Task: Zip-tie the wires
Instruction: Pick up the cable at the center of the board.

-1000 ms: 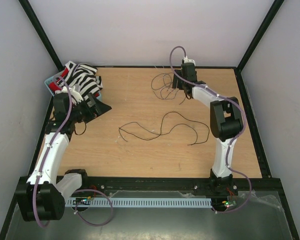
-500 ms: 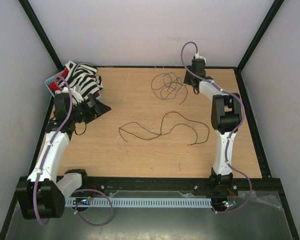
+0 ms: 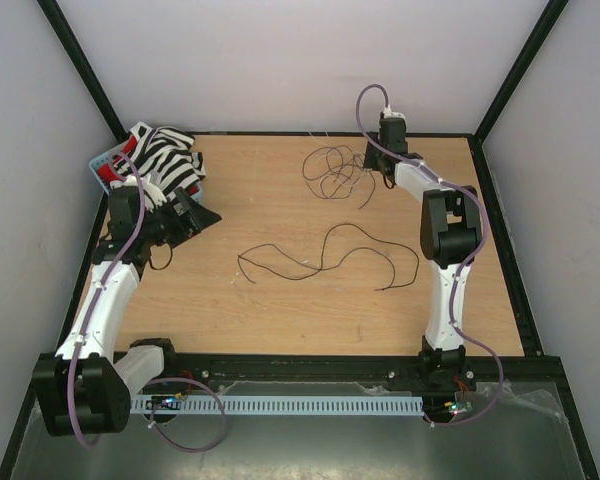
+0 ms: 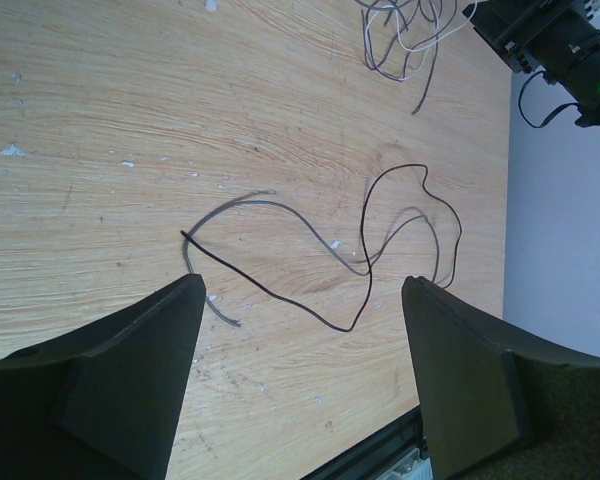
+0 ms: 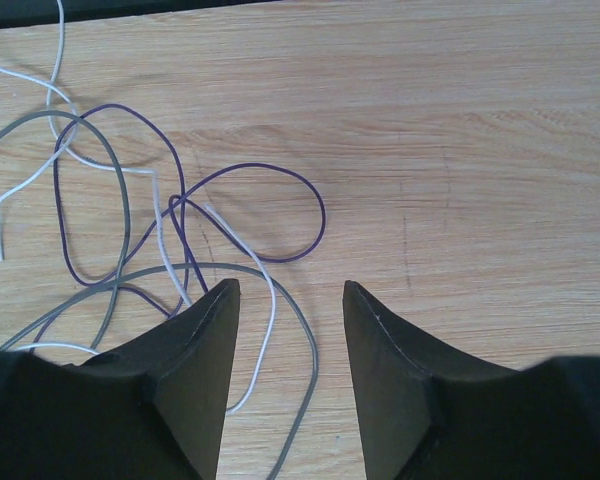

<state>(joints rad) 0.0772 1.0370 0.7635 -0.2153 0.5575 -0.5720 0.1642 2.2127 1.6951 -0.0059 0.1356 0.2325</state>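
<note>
The wires lie in two groups on the wooden table. A curled tangle (image 3: 332,172) of purple, grey and white strands (image 5: 170,240) sits at the back. Two long dark strands (image 3: 325,255) snake across the middle and also show in the left wrist view (image 4: 365,250). My right gripper (image 3: 370,168) is open just right of the tangle, low over the table. In its wrist view (image 5: 285,300) a grey and a white strand run between the fingers. My left gripper (image 3: 202,215) is open and empty at the left, and its wrist view (image 4: 300,330) faces the long strands.
A blue basket (image 3: 102,165) holding a black-and-white striped cloth (image 3: 168,160) stands at the back left, beside the left arm. A black frame rail (image 3: 330,365) and a white slotted cable duct (image 3: 300,405) run along the near edge. Walls close in on three sides.
My right gripper has pulled back to the right off the tangle's edge, then edged slightly left. The tangle shifted a little. The left arm has not moved.
</note>
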